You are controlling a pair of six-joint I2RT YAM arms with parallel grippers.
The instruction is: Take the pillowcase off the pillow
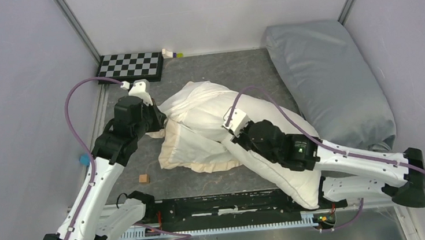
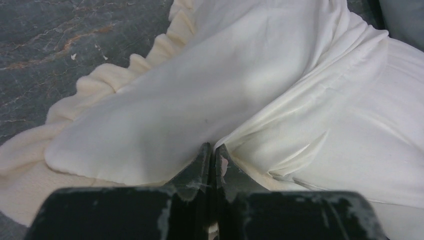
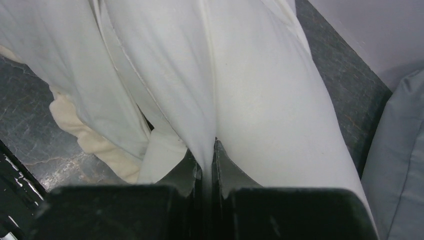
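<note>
In the left hand point(image 2: 213, 150) — pillowcase point(image 2: 165, 100); right hand point(image 3: 209, 147) — pillow point(image 3: 265, 115).

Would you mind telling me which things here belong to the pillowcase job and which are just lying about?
For the job: pillowcase, pillow, left gripper, right gripper, both pinched shut on fabric.
Lying about: grey pillow, checkerboard, small wooden block.
</note>
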